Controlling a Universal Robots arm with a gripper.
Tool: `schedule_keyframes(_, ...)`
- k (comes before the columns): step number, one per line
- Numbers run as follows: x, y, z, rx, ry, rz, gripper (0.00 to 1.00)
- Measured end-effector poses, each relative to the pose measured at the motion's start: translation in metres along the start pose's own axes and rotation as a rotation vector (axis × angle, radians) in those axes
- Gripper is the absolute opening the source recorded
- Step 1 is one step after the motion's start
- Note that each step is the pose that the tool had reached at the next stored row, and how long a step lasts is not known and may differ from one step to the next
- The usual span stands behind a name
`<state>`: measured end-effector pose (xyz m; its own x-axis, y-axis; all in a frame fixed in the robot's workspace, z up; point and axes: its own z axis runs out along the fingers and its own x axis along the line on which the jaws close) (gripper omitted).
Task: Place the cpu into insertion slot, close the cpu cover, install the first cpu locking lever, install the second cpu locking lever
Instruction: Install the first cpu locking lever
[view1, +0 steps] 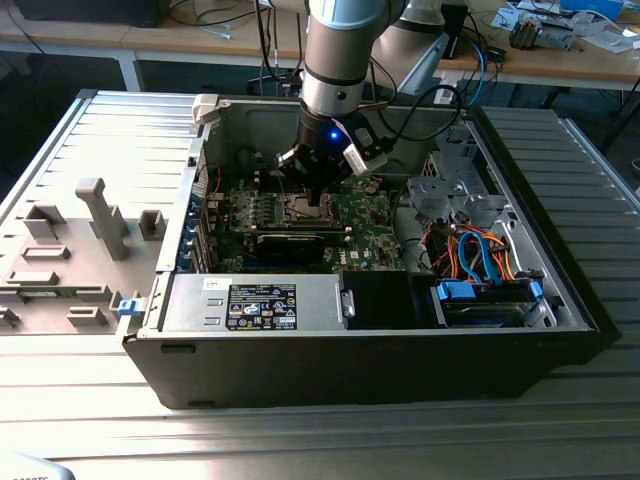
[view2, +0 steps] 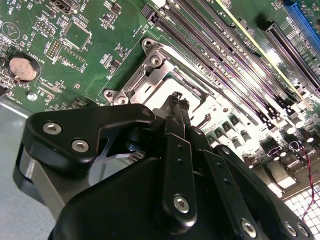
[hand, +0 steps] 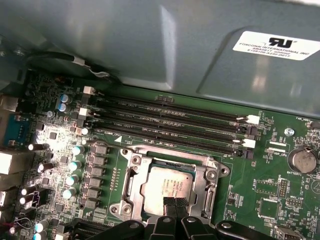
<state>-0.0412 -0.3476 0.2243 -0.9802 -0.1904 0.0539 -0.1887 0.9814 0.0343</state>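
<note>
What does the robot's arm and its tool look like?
The arm is a fat silvery-grey tube with a darker band, and a little blue light glows near its wrist. Black cables loop off beside it. The tool is shiny black, built from flat bars joined with round silver screws, narrowing to thin fingertips.

Counter (view1: 330, 430): ribbed grey metal surface. PC case (view1: 380, 350) lies open on it, centre. Removed side panel (view1: 60, 250) w/ grey plastic fittings lies flat just beside case, exterior view's left.
</note>
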Motion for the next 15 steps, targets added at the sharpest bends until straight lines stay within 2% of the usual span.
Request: schedule_keyframes(15,0.0000,0.0000,0.0000,0.0007,0.0003,-0.012,0.11)
